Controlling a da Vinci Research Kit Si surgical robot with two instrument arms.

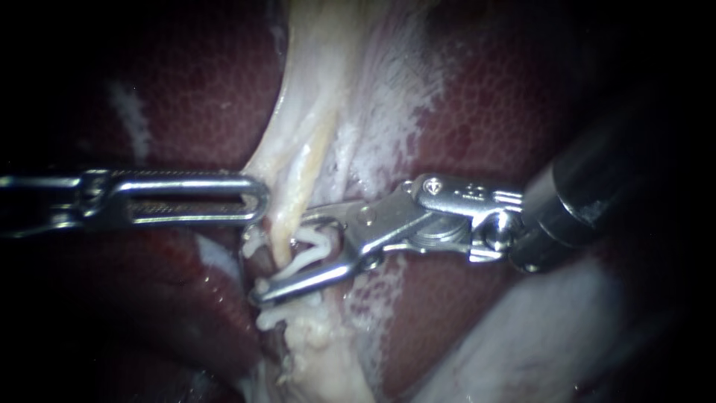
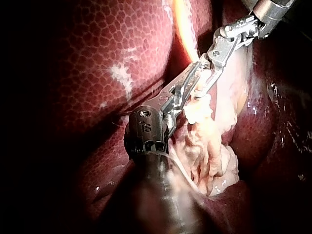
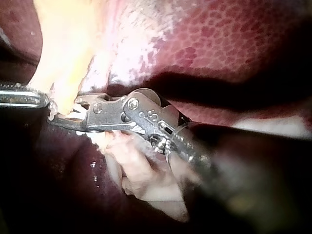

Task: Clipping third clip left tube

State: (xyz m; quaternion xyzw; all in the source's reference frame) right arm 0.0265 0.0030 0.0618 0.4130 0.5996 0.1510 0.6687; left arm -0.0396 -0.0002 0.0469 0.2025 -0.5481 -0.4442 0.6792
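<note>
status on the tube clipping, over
Right instrument open, astride the tube. Left instrument tip beside the tube. White clip on tube; nothing in the way.

left instrument (image 1: 259,201): left of tube (image 1: 286,222) | right instrument (image 1: 282,257): jaws astride tube | liver (image 1: 186,97): behind

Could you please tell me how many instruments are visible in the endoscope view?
2. The left instrument enters from the left, tip against the tube; the right instrument enters from the right, jaws open astride that tube.
</note>
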